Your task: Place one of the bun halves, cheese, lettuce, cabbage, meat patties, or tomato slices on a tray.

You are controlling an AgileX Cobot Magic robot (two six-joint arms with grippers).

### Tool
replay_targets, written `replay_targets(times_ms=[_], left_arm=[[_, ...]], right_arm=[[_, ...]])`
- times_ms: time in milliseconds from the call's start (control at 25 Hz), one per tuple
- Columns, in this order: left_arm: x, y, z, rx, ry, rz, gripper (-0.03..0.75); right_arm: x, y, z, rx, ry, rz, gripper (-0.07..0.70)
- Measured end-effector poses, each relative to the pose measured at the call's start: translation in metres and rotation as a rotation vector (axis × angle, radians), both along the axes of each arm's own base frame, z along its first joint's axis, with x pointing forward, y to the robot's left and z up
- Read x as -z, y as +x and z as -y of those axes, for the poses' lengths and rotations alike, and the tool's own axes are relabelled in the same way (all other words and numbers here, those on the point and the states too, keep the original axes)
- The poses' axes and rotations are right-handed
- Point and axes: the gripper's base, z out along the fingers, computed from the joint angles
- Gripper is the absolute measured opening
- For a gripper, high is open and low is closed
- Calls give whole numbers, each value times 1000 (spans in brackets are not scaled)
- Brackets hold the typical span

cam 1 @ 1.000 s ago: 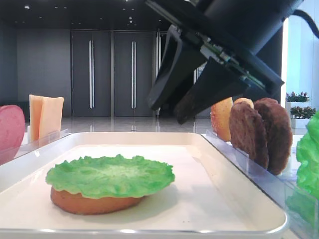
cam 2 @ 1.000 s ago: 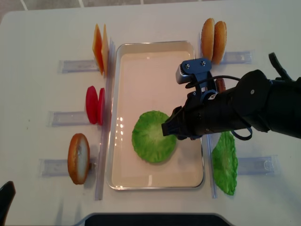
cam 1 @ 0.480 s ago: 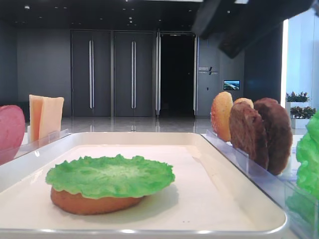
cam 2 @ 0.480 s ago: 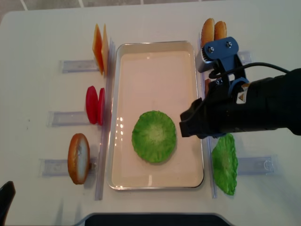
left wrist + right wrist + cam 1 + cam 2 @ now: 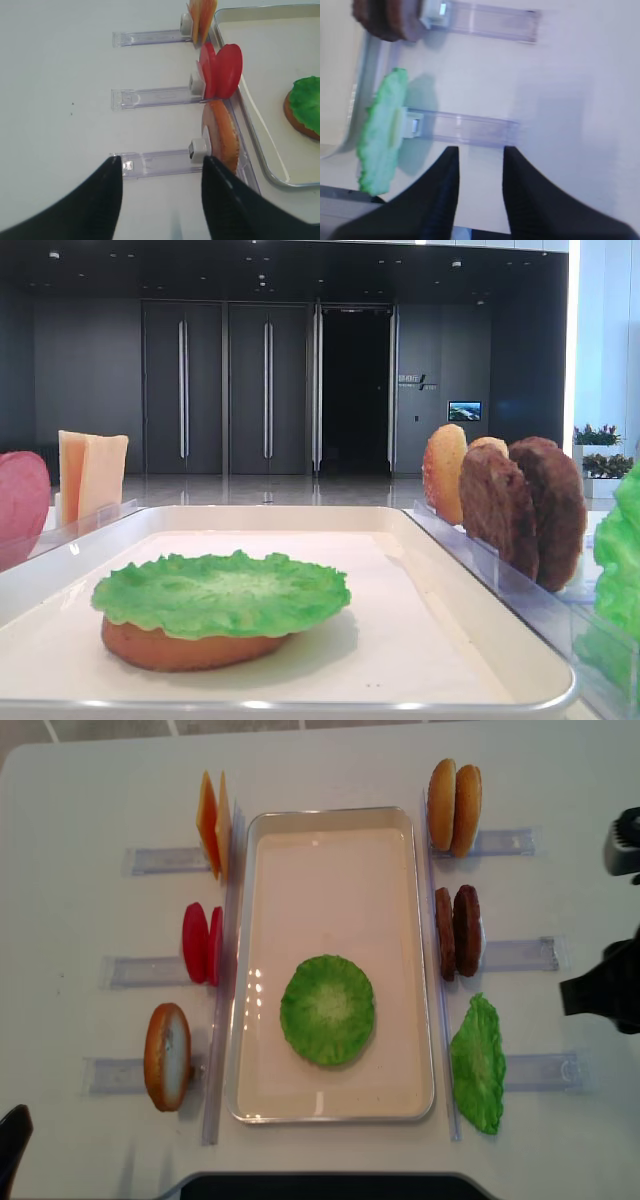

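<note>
In the white tray [image 5: 330,816] a green lettuce [image 5: 327,1010] leaf lies on a bun half [image 5: 180,651]. My right gripper [image 5: 566,995] is off the tray at the table's right edge, open and empty [image 5: 480,152], near the upright lettuce [image 5: 382,132] and the meat patties [image 5: 457,930]. My left gripper [image 5: 161,162] is open and empty, over the table left of a standing bun half [image 5: 222,132]. Tomato slices [image 5: 202,942] and cheese [image 5: 213,825] stand left of the tray. Two bun halves [image 5: 455,807] stand at the back right. Cabbage is out of view.
Clear plastic dividers [image 5: 515,954] hold the food upright along both long sides of the tray. The tray's raised rim [image 5: 265,155] runs close to the left-hand holders. A dark edge [image 5: 320,1186] lies along the table's front.
My right arm has pulled back from above the tray to the right edge and left the low view. Its jaws have narrowed somewhat. The lettuce stays on the bun.
</note>
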Motion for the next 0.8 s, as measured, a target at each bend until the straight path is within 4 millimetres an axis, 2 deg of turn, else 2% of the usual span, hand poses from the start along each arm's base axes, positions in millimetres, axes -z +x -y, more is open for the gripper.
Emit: replay_targets(times_ms=[160, 280, 800], left_arm=[[0, 0, 0, 0, 0, 0, 391], [0, 0, 0, 0, 0, 0, 391], [0, 0, 0, 0, 0, 0, 391]], right_arm=[[-16, -18, 33, 116, -86, 84, 239], [-28, -34, 47, 176, -106, 173, 239], [-45, -78, 57, 195, -22, 372, 239]])
